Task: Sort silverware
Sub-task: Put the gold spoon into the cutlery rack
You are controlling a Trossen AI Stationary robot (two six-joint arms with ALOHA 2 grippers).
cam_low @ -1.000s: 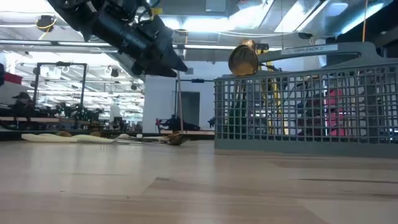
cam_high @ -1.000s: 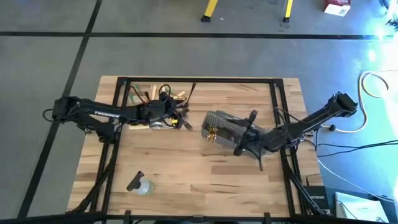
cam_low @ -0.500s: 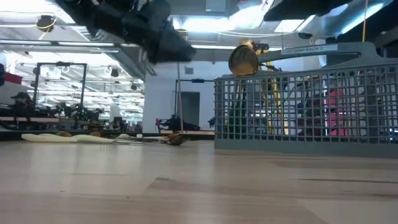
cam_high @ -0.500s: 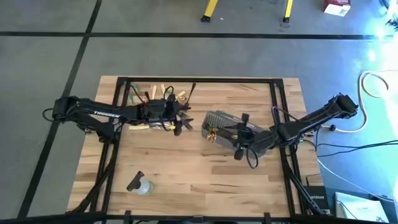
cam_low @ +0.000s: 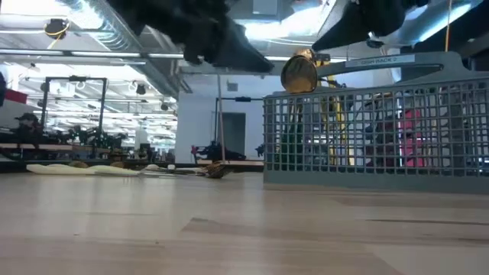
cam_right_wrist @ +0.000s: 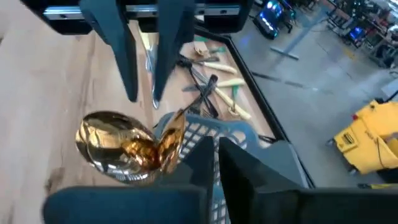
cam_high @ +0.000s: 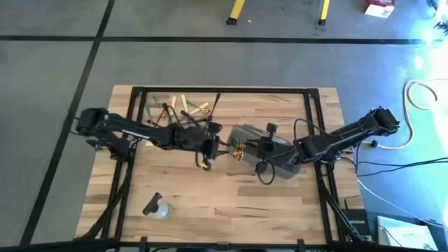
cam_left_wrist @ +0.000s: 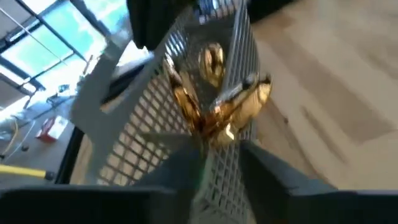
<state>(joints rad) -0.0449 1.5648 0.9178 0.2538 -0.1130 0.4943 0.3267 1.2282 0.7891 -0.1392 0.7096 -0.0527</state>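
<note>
Basket (cam_high: 255, 140), grey wire mesh, on wooden counter (cam_high: 231, 196); gold spoons (cam_left_wrist: 239, 109) stand in its end compartment, bowls above the rim. Left gripper (cam_high: 208, 148) just beside that end of the basket, fingers (cam_left_wrist: 186, 168) parted, holding nothing. Right gripper (cam_high: 264, 140) over the basket, fingers near-closed; whether anything is held cannot be told. Loose silverware (cam_high: 178, 108), tan, black and green, lies beyond the left gripper from the basket. Small clear bottle (cam_high: 157, 208) well apart from the basket.
</note>
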